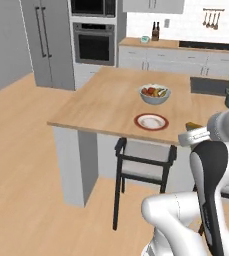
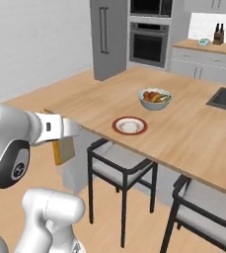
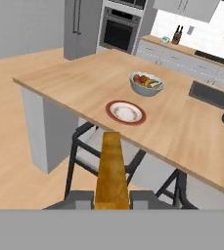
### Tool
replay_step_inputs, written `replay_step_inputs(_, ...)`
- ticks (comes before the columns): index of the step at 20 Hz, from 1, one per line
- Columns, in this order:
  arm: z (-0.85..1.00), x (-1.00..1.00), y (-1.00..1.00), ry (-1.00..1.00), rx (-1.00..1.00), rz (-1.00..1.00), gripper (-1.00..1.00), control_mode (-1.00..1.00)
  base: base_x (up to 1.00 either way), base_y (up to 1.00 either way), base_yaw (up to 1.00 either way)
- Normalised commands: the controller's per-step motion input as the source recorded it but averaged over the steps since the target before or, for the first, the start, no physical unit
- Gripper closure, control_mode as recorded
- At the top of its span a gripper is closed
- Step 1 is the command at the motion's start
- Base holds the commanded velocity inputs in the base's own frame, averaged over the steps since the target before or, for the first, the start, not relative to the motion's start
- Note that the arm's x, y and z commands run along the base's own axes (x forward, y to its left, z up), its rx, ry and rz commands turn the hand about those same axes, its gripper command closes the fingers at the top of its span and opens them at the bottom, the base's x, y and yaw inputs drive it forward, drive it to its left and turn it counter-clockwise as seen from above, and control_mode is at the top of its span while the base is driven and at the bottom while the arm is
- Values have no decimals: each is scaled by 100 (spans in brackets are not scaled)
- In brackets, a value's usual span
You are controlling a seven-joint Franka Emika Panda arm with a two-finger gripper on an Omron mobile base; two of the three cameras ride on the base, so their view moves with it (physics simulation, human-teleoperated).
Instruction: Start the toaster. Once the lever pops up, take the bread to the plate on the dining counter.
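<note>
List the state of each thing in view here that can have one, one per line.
bread: held edge-on in the gripper, off the counter
gripper: jaws shut on the bread
plate: bare, flat on the dining counter
fruit bowl: upright, holding fruit, beyond the plate
oven: door closed
fridge: doors closed
stool: seat tucked under the counter edge

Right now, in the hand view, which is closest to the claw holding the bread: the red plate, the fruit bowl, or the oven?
1. Small round red-rimmed plate, just ahead on the wooden counter.
2. Grey-white fruit bowl, beyond the plate.
3. Black built-in wall oven, far across the kitchen.
</note>
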Motion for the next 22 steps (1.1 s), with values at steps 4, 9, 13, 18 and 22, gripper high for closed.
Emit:
replay_step_inputs(4, 0, 0, 0, 0, 0, 0, 100, 100, 96, 37, -43)
replay_step_inputs(9, 0, 0, 0, 0, 0, 0, 100, 100, 71, 28, -42)
replay_step_inputs(13, 0, 0, 0, 0, 0, 0, 100, 100, 57, 24, -40)
replay_step_inputs(18, -6, 20, 9, -13, 0, -15, 100, -100, 34, 15, -24)
replay_step_inputs(22, -3, 46, 3, -28, 8, -24, 100, -100, 0, 0, 0)
